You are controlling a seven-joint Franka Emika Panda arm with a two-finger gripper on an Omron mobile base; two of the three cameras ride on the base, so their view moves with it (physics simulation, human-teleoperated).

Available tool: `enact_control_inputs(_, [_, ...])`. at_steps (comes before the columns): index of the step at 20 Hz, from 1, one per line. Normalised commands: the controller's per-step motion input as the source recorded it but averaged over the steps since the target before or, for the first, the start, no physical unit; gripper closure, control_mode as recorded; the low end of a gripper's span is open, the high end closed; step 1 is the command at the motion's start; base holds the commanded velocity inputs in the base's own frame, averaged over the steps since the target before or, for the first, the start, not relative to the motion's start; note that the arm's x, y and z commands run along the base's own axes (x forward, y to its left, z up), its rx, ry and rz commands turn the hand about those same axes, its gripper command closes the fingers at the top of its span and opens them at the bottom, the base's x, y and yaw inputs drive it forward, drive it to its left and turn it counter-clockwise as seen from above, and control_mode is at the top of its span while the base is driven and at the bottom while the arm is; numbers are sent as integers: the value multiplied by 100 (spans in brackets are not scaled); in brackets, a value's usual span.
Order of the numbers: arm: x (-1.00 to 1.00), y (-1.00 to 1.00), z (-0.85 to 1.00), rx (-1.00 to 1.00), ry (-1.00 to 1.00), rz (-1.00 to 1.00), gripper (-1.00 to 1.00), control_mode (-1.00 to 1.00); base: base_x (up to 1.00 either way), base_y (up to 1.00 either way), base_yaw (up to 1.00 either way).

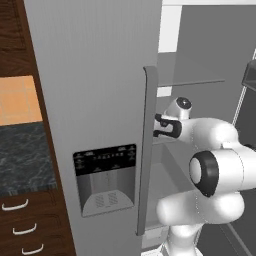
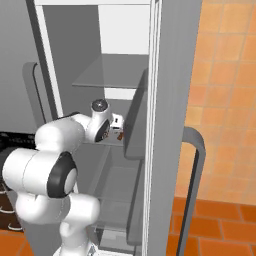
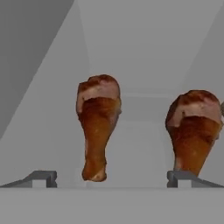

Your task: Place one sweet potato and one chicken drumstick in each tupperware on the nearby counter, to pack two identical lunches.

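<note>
My gripper, bottom of frame, fingers spread wide and empty. One chicken drumstick lies centre-left between them; a second drumstick sits at right, over my right fingertip. Closing may nudge the second or pinch the first off-centre.

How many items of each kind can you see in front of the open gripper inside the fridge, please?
Chicken drumstick: 2 (one, another)
Sweet potato: 0 visible
Total: 2
</note>
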Motion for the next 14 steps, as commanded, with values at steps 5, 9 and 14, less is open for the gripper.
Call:
enact_control_inputs(5, [45, 13, -39, 0, 0, 0, -100, -100, 0, 0, 0])
enact_control_inputs(9, [39, 7, -41, 0, 0, 0, -100, -100, 0, 0, 0])
enact_control_inputs(14, [41, 20, -54, 0, 0, 0, -100, -100, 0, 0, 0])
